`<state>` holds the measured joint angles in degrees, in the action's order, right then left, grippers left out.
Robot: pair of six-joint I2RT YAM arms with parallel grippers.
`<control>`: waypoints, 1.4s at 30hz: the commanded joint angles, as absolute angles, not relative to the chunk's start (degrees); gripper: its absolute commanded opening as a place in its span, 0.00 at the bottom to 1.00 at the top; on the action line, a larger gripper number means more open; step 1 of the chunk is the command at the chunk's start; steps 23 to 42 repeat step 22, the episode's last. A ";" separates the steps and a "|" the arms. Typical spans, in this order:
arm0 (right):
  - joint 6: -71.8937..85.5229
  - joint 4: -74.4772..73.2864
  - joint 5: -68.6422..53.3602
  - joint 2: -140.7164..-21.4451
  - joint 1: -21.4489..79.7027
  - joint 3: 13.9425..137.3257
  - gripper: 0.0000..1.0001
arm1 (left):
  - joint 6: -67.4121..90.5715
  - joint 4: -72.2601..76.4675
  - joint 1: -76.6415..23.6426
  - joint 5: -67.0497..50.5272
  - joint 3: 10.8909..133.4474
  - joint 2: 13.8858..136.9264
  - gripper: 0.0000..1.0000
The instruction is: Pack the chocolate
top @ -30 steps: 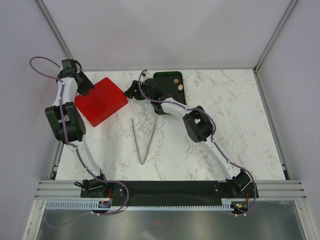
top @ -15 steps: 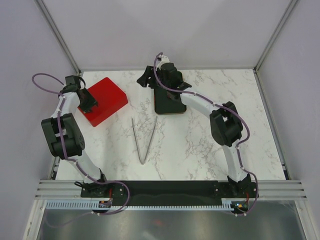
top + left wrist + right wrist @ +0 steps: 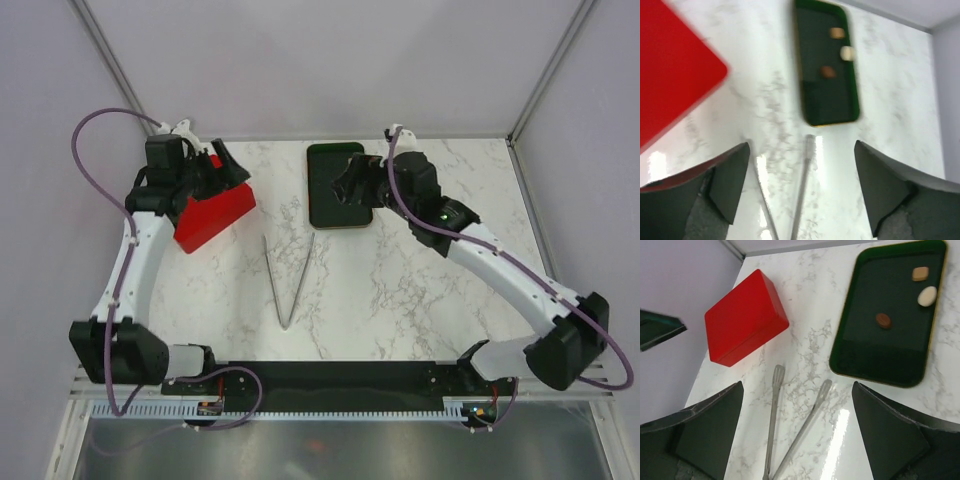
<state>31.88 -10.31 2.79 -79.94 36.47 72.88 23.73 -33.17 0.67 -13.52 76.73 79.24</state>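
No writing, label, brand or number can be read on anything.

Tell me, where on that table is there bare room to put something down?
Most room is the bare marble right of the tongs and tray, though the right arm hangs above it. A narrow strip lies between red box and tray. Crowded: the back, around box, tray, left end effector and right end effector.

box [image 3: 745,317]: red | tray [image 3: 875,355]: dark green, yellowish rim | chocolate [image 3: 883,320]: brown, tan, cream-white pieces | tongs [image 3: 772,425]: silver | surface [image 3: 810,290]: white marble, grey veins
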 commanded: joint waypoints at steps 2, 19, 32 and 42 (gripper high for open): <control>32.17 -21.61 13.25 -70.68 36.65 71.10 0.98 | 21.44 -23.39 -4.65 -30.21 67.36 65.85 1.00; 30.24 -31.55 19.95 -50.90 36.56 58.19 0.98 | 24.26 -19.16 -5.80 -40.25 52.74 39.55 1.00; 28.83 -31.64 21.79 -49.66 36.56 57.57 0.98 | 24.43 -19.25 -5.80 -39.91 52.73 38.94 1.00; 28.83 -31.64 21.79 -49.66 36.56 57.57 0.98 | 24.43 -19.25 -5.80 -39.91 52.73 38.94 1.00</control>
